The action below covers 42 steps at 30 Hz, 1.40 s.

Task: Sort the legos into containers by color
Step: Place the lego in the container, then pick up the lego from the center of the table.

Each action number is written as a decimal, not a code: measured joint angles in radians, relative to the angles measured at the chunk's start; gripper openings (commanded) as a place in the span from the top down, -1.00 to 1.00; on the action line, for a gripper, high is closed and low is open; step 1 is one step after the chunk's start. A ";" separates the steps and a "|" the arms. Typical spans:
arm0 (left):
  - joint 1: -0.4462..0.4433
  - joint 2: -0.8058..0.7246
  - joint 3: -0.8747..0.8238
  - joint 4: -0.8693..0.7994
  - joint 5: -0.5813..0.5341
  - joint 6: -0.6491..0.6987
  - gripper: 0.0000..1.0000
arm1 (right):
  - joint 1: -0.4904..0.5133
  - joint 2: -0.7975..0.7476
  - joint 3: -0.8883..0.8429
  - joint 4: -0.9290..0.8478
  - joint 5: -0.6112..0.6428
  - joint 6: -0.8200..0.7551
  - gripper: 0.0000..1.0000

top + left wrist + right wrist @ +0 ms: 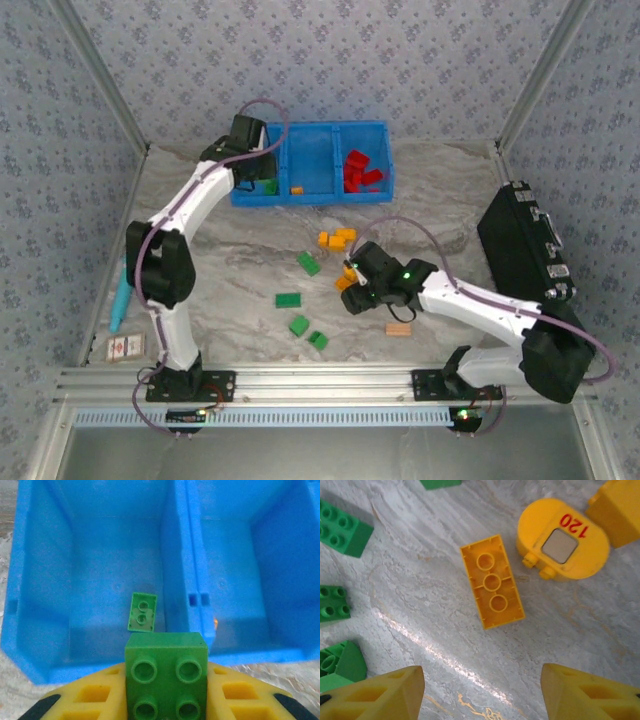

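Clamped tight between the left gripper's (166, 695) yellow fingers (95, 695), a green four-stud brick (166, 655) is held at the near wall of the blue bin's (335, 130) left compartment, where a smaller green brick (142, 611) lies on the floor. Red bricks (362, 172) sit in the right compartment. Meanwhile the right gripper (485, 692) stands wide apart and empty above an orange-yellow brick (492, 582) lying hollow side up on the marble table (420, 625).

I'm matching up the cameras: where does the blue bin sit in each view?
Top external: blue bin at the table's far side, left of centre.
Left wrist: it spans the frame beyond the gripped green brick.
Shared landmark: the orange brick in its middle compartment, a sliver in the wrist view.
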 measured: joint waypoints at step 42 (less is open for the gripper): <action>0.050 -0.317 -0.148 -0.050 -0.031 0.114 -0.43 | -0.031 0.426 0.191 0.068 0.039 -0.156 0.15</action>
